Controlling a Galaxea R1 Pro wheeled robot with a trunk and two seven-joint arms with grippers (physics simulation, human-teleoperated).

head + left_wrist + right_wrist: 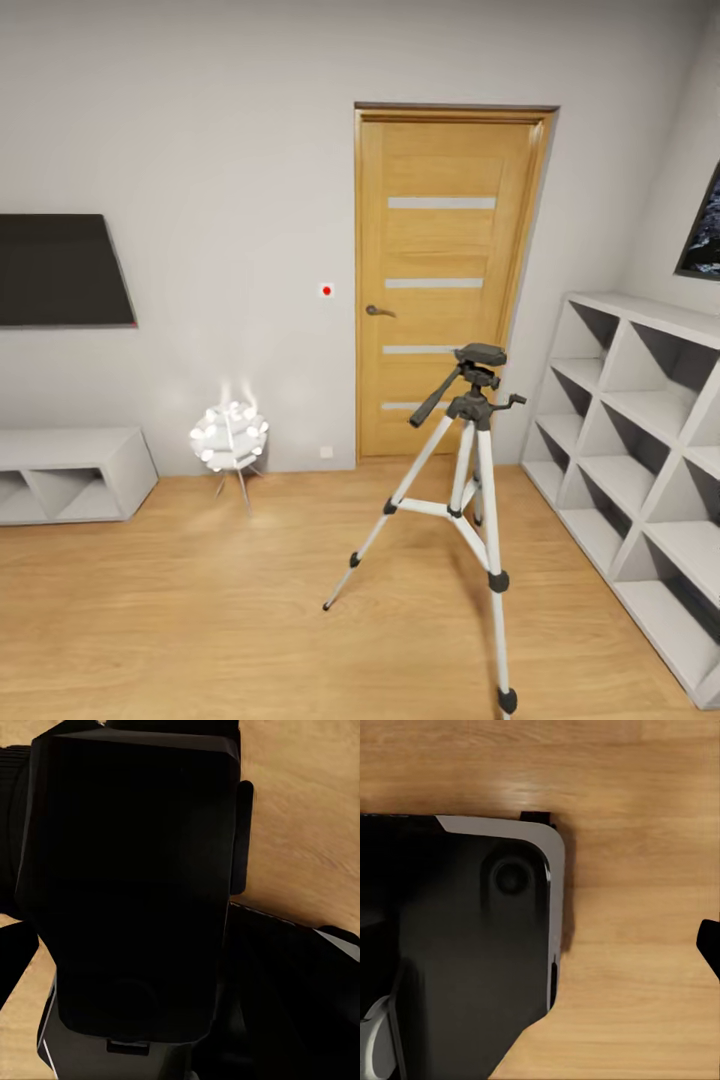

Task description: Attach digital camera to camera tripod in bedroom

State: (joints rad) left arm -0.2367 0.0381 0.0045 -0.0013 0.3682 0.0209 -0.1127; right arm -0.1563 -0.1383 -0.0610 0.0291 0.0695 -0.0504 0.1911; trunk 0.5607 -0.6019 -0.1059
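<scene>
1. The camera tripod stood on the wood floor of the bedroom, its three silver legs spread, in front of the wooden door and just beside the white cube shelves. Its black head, with the pan handle angled down to one side, carried nothing.

2. Judged from that bare head, the attaching was not yet done. The robot faced the tripod from some way off, so the approach and the mounting itself were both left.

3. In the left wrist view a large black boxy shape sat very close to the lens, over wood floor. It may have been the digital camera held in the left jaws, but it was too dark and too near to say so with confidence, and no red button could be made out.

4. I could not tell whether the left jaws were spread, pressed together or pinching something, nor the right ones. The right wrist view showed wood floor and a dark, grey-edged part of the robot's own body.

5. Relative to the jaws, the tripod looked well apart and ahead, since neither wrist view caught any of its legs or head.

6. A white ball-shaped lamp, a low white cabinet and a dark wall screen stood further off, beyond the tripod.
</scene>
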